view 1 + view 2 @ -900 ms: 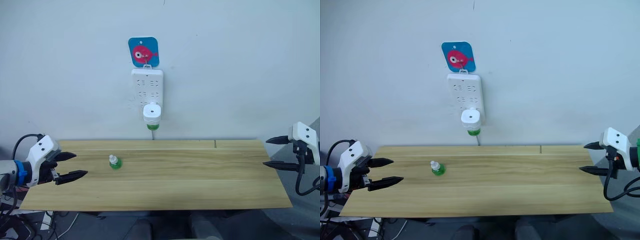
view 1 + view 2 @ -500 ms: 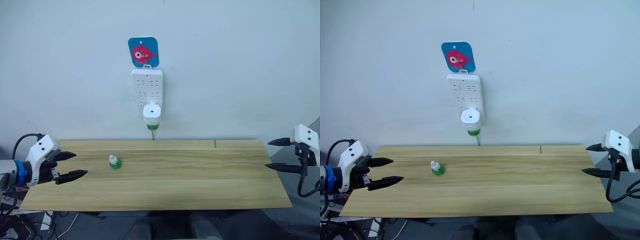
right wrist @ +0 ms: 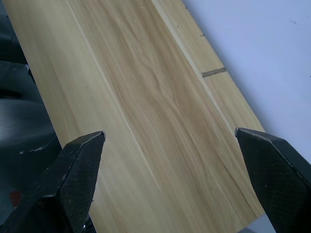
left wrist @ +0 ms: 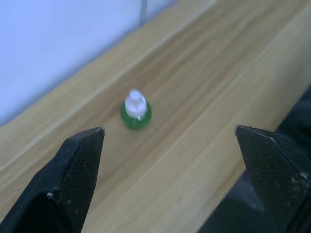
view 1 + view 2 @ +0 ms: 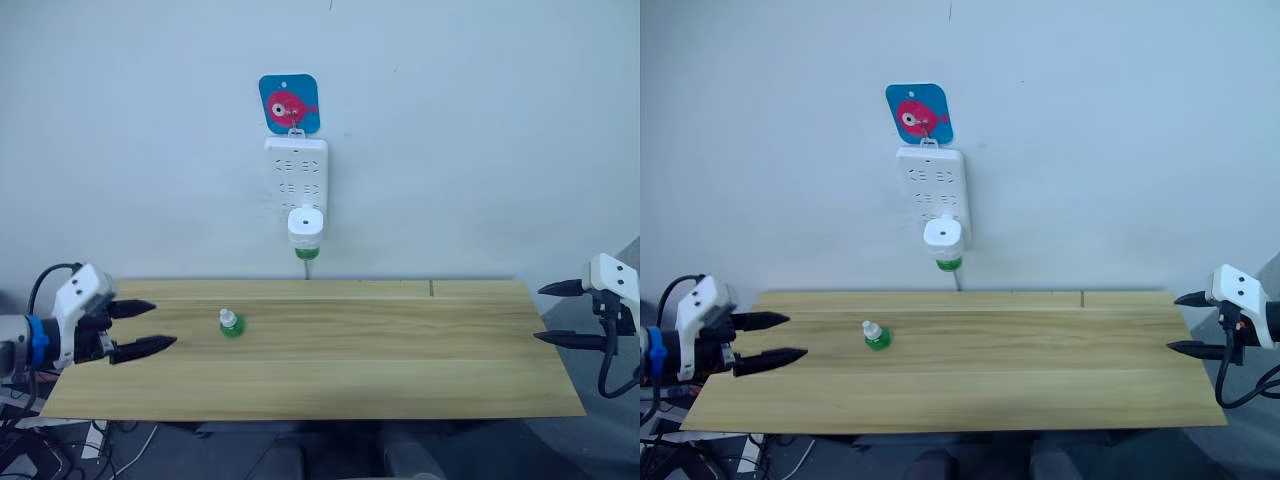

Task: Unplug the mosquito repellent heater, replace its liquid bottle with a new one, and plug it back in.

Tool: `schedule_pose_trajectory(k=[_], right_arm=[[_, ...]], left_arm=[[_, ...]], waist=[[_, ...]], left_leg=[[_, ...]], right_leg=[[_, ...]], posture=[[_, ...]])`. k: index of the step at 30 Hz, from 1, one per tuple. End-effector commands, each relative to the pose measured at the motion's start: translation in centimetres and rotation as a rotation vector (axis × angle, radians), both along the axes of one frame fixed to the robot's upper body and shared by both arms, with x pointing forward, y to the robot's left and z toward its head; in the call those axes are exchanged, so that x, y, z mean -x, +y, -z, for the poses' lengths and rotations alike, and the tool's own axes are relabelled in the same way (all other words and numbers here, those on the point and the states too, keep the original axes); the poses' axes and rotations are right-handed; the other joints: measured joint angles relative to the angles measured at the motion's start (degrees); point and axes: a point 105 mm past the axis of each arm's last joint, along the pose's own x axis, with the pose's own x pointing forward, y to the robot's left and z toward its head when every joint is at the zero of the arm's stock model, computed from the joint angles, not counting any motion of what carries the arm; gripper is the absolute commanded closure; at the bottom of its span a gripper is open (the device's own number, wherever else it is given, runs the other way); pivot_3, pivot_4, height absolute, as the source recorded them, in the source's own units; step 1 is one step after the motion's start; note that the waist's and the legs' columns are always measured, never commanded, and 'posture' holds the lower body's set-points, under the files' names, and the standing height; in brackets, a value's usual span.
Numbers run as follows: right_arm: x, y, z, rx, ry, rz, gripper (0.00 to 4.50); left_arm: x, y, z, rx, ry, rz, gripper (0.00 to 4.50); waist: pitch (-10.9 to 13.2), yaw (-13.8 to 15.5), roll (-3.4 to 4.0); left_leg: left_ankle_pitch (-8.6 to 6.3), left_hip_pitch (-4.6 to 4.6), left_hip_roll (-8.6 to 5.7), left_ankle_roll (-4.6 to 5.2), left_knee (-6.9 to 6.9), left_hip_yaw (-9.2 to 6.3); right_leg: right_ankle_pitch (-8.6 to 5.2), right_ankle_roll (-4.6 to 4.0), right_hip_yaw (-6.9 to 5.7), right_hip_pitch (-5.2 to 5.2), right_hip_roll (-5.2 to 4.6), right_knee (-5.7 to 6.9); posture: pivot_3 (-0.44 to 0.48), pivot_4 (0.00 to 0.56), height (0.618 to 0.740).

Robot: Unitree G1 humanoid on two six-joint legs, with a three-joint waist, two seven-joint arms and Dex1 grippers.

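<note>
While the heater (image 5: 304, 225) sits plugged into the power strip (image 5: 296, 176) on the wall, its green bottle beneath, we see the spare bottle (image 5: 231, 324) upright on the table (image 5: 400, 350), our left gripper (image 5: 135, 329) and right gripper (image 5: 560, 313) at opposite ends — both jaws wide, empty.

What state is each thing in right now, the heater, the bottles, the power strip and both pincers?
Mosquito repellent heater: plugged into the strip, green bottle fitted underneath.
Spare bottle: upright on the table, capped, untouched.
Power strip: hanging on the wall from a hook.
Left pincer: open, empty, at the table's left end.
Right pincer: open, empty, off the table's right end.
</note>
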Motion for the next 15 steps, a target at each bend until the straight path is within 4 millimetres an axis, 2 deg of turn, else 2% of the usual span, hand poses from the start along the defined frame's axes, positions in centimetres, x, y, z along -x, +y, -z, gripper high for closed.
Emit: schedule_pose_trajectory(k=[1, 9, 15], right_arm=[[0.0, -0.1, -0.4, 0.007, -0.017, -0.012, 0.02], [0.0, -0.1, -0.2, 0.001, -0.021, -0.015, 0.02], [0.0, 0.7, -0.5, -0.022, -0.04, -0.025, 0.02]], left_arm=[[-0.5, 0.7, -1.7, -0.001, -0.06, -0.026, 0.0], [-0.8, 0.6, -2.6, 0.048, -0.136, -0.039, 0.0], [-1.7, -0.8, -3.3, 0.121, -0.2, -0.042, 0.0]], waist=[[-0.01, -0.01, 0.02], [0.0, -0.07, 0.02], [-0.01, -0.25, 0.02]], left_leg=[[0.0, 0.0, 0.0, 0.0, 0.01, 0.0], [0.0, 0.01, -0.01, 0.0, 0.36, 0.0], [0.0, 0.05, -0.01, 0.0, 0.64, 0.01]], right_leg=[[0.0, 0.0, 0.01, 0.0, 0.0, 0.02], [-0.01, 0.0, 0.03, 0.0, 0.01, 0.33], [-0.01, 0.0, 0.07, 0.06, 0.03, 0.53]], posture=[[0.058, 0.065, 0.74], [0.051, 0.063, 0.74], [0.03, 0.06, 0.74]])
